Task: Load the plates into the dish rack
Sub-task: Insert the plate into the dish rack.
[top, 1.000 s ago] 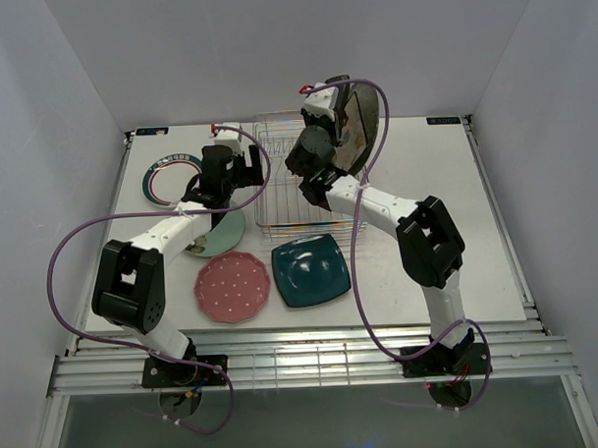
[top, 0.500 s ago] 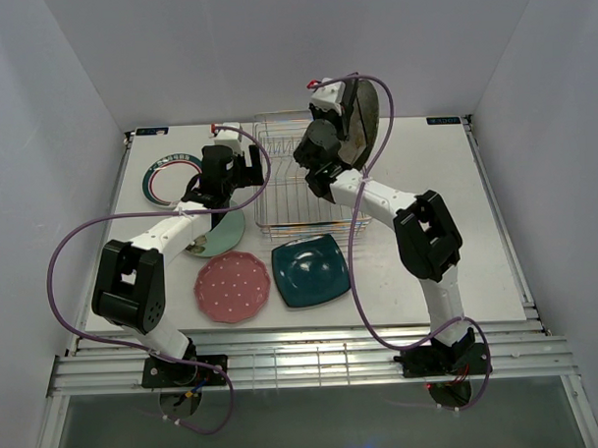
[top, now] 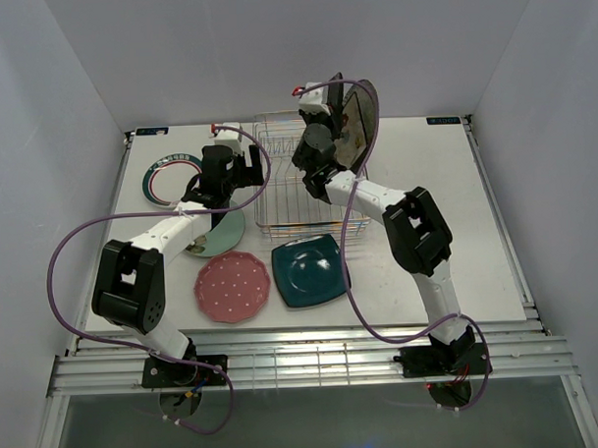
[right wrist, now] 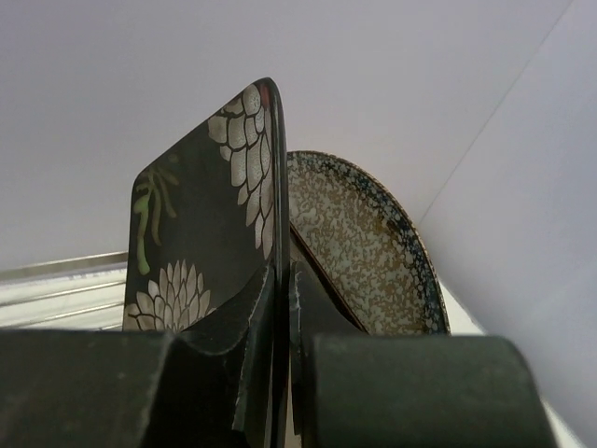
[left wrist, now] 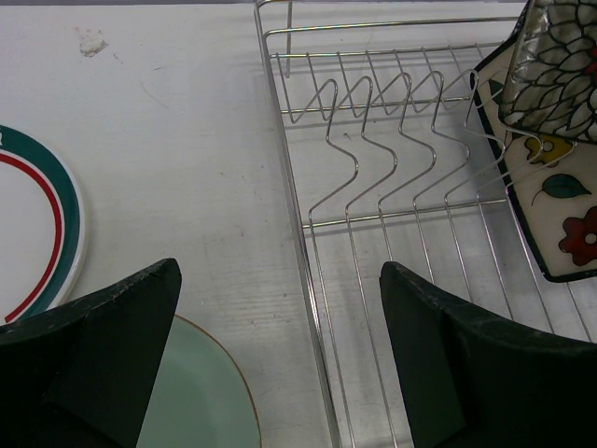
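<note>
White table [top: 445, 189] same; black floral plate [right wrist: 196, 233] turned edge-on.

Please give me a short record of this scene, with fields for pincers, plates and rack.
left pincer: open, empty, beside the dish rack left rim
right pincer: shut on black floral square plate, held on edge
upright at rack: cream floral square plate, speckled grey round plate
on table: white teal-rimmed plate, mint plate, pink dotted plate, teal square plate
</note>
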